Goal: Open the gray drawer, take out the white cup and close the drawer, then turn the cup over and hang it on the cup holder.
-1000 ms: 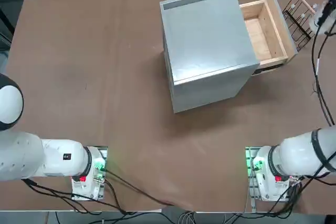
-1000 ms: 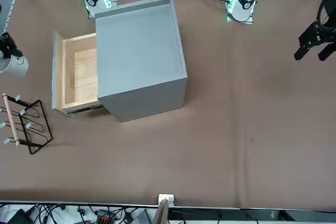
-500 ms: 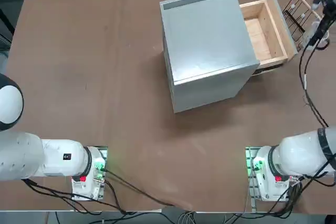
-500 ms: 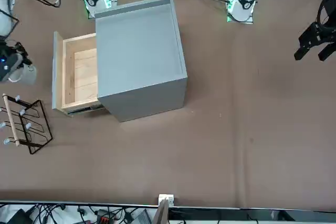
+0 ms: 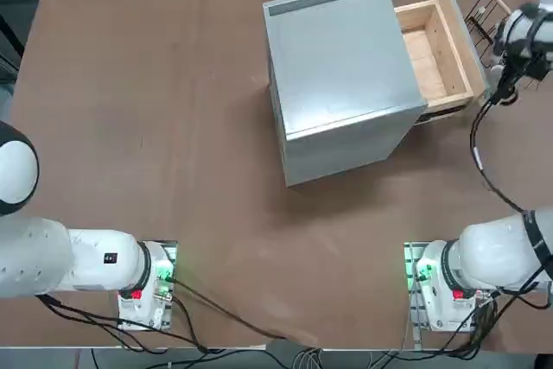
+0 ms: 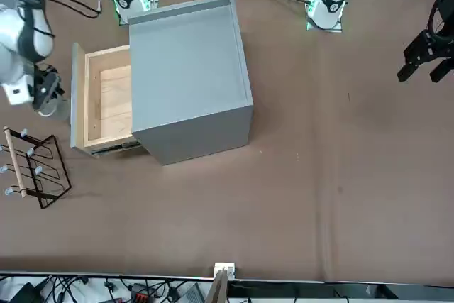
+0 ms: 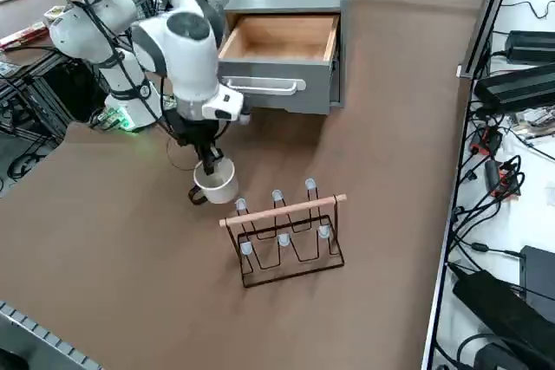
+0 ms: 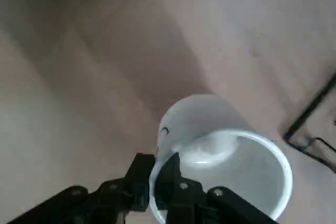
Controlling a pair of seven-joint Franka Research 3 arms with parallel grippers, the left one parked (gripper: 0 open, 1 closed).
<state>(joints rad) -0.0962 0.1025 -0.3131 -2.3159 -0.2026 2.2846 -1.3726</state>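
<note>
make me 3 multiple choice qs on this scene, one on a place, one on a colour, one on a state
1. Where is the white cup?
A) in the drawer
B) in the right gripper
C) on a rack peg

2. What colour is the bar along the rack's top?
A) light wood
B) black
C) red

3. How is the gray drawer?
A) shut
B) taken out and on the table
C) pulled open

1 B: the fingers pinch its rim.
2 A: the bar is pale wood above dark wire.
3 C: its wooden inside shows beside the cabinet.

Brown tabletop [image 6: 298, 204] — black gear lines a white surface [image 7: 529, 171] alongside.
</note>
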